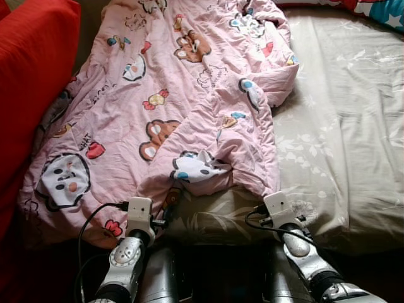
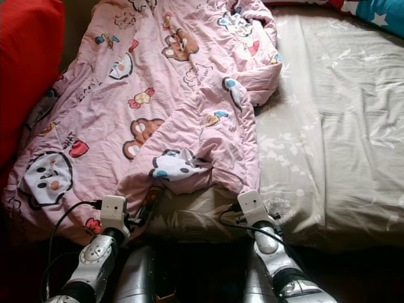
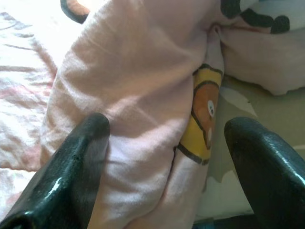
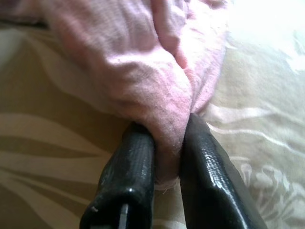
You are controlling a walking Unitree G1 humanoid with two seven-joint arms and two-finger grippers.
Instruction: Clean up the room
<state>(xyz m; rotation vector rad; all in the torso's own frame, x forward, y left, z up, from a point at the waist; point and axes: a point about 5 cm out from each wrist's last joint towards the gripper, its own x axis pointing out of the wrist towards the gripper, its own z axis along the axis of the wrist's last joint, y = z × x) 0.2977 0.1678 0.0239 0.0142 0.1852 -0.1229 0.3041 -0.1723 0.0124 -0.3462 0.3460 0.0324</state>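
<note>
A pink cartoon-print quilt (image 1: pixel 170 107) is lying rumpled over the left part of a bed covered by a beige floral sheet (image 1: pixel 341 145), beside a red cushion (image 1: pixel 31 82). The right gripper (image 4: pixel 167 143) is pinching the quilt's near hem between its fingers. The left gripper (image 3: pixel 167 148) is hovering with fingers spread around a fold of the near edge.

red cushion (image 1: pixel 31 82) cut off at frame edge, patterned pillow (image 1: pixel 379 9) mostly cropped
</note>
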